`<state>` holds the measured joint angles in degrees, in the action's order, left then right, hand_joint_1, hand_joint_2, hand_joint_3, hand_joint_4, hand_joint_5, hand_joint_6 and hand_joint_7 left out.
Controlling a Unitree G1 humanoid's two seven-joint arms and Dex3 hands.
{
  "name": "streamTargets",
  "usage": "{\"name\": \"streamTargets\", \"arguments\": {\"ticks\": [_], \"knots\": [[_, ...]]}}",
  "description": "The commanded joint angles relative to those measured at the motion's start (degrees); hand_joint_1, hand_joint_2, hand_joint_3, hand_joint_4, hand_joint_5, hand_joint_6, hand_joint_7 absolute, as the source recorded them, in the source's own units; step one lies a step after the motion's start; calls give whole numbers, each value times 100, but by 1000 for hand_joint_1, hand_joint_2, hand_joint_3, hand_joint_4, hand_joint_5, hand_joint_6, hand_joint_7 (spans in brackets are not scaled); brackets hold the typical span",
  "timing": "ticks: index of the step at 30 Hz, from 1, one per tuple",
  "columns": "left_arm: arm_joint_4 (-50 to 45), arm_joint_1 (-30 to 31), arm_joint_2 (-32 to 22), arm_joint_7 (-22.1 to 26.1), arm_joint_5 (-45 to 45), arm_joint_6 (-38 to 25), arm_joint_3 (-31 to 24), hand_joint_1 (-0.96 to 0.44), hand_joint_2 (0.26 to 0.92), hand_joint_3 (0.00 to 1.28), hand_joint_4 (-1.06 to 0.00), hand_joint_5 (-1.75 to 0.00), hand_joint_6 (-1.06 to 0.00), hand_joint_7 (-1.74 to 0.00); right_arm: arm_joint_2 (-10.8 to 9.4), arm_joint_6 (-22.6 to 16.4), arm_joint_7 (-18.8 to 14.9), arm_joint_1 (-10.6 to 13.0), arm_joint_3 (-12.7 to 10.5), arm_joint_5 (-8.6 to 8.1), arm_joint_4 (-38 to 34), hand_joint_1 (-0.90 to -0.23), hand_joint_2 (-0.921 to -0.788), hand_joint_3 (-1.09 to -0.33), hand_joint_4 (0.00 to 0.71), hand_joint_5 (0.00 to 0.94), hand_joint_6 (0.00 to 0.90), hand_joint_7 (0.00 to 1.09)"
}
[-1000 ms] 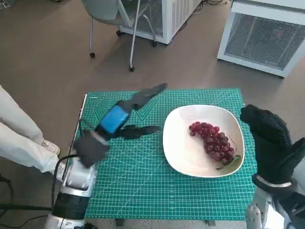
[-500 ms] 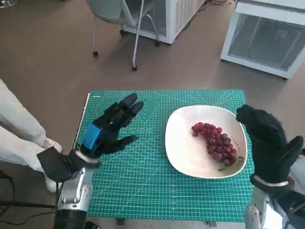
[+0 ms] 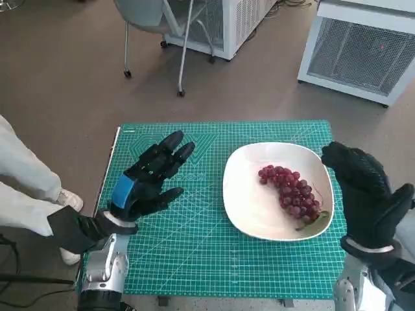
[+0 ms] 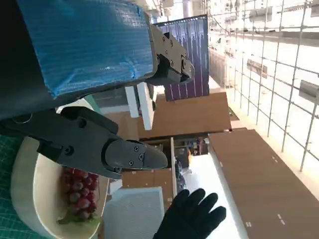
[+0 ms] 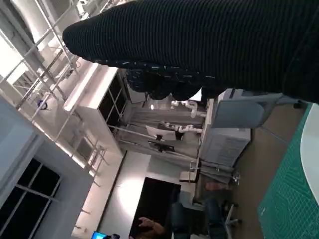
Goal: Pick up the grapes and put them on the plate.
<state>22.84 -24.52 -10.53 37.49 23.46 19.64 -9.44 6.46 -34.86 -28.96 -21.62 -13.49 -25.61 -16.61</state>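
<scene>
A bunch of red grapes [image 3: 291,192] lies on the right half of the white plate [image 3: 249,206], its green stem toward the near rim. The left wrist view shows the same grapes [image 4: 79,194] on the plate [image 4: 29,194]. My left hand [image 3: 146,178] hovers over the green mat, left of the plate, fingers spread and holding nothing. My gloved right hand [image 3: 364,191] is raised just past the plate's right rim, fingers apart and empty; it also shows in the left wrist view as the glove [image 4: 191,217].
The green cutting mat [image 3: 194,259] covers the small table. A person's pale-trousered legs and shoe [image 3: 26,188] are at the left. A chair [image 3: 152,26] and white cabinets [image 3: 360,45] stand beyond the table.
My left hand has drawn back from a reach toward the plate and now hovers flat over the mat's left side. The grapes and the right hand have stayed put.
</scene>
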Motion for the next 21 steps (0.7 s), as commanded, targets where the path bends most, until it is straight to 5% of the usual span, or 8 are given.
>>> {"name": "streamTargets", "arguments": {"ticks": [1, 21], "knots": [[-187, 89, 39, -13, 76, -86, -32, -403, 921, 255, -308, 0, -346, -1, 24, 81, 24, 118, -2, 34, 12, -397, -921, -586, 502, 327, 243, 795], [-403, 254, 69, 14, 121, -219, -34, -405, 921, 262, -313, -3, -348, -2, 23, 125, -19, 72, 8, -5, 3, -392, -921, -589, 502, 328, 245, 796]]}}
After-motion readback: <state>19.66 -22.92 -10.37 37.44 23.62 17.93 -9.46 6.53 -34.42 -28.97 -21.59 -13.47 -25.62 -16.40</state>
